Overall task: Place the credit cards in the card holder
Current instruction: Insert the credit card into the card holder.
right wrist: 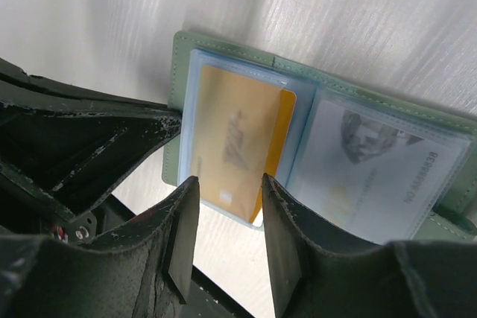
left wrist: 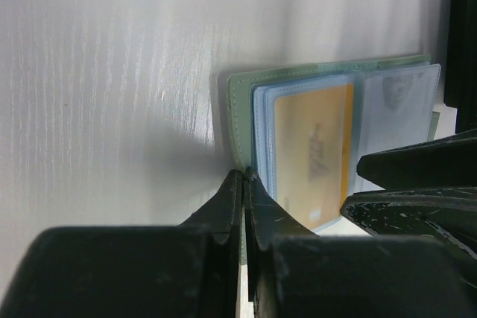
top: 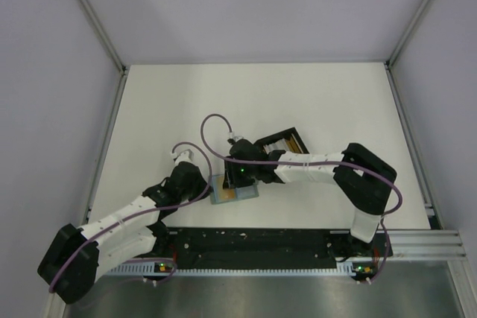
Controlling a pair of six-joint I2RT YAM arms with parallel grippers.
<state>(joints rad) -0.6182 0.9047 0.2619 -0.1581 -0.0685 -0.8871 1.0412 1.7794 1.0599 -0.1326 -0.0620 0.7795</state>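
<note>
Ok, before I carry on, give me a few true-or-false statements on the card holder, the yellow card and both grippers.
1. The card holder lies open on the table. True.
2. A yellow card sits in one of its clear sleeves. True.
3. The right gripper is clamped shut on the yellow card. False: its jaws stand apart, one on either side of the card's near end.
4. The left gripper is wide open. False: it is shut, with its tips at the holder's green edge.
5. The holder's other sleeve is empty. False: it holds a pale card with a portrait.
</note>
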